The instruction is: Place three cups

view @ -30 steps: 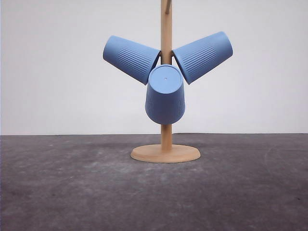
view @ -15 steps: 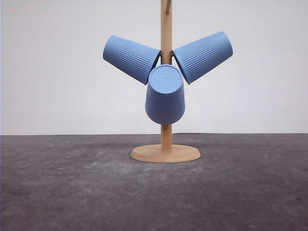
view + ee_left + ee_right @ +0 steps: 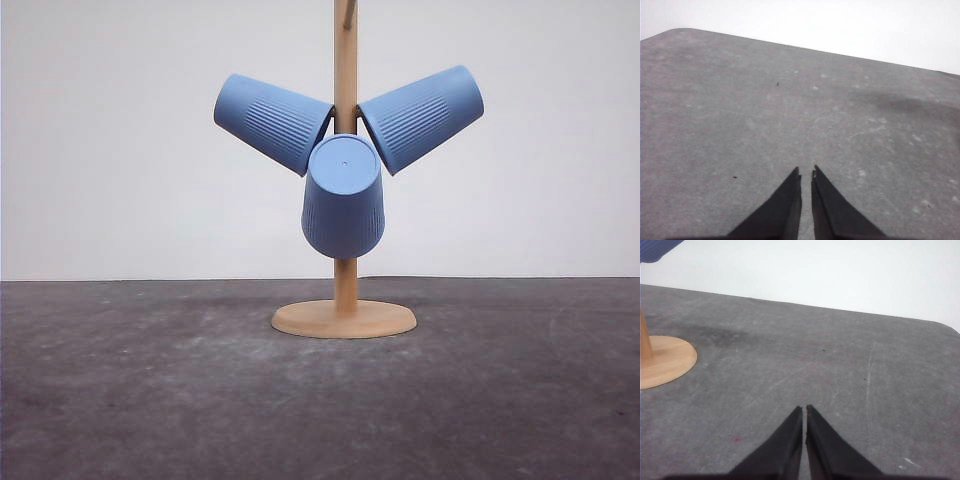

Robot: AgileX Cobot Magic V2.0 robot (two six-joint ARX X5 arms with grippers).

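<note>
Cups: three light-blue ribbed tumblers hang on the wooden stand (image 3: 345, 250); left cup (image 3: 272, 122) points its base toward 10 o'clock from the post, right cup (image 3: 422, 117) toward 2 o'clock, front cup (image 3: 343, 197) hangs toward 6 o'clock, base facing the camera.
Stand base: round wooden disc (image 3: 344, 319) resting on the grey table (image 3: 150, 400), at about 12 o'clock from the robot.
Left gripper (image 3: 806, 175): fingers drawn together, nothing between them, low over bare table.
Right gripper (image 3: 804, 410): fingers drawn together, empty, with the stand base at roughly 10 o'clock in its view.
Step in hand: judged complete, since all three cups are hung; good practice is to keep both arms well apart from the stand so no cup is knocked off.
Hidden: the pegs carrying the cups are covered by the cups themselves.
Cut off: the top of the post runs out of frame.
Unclear: how deeply each cup seats on its peg.
</note>
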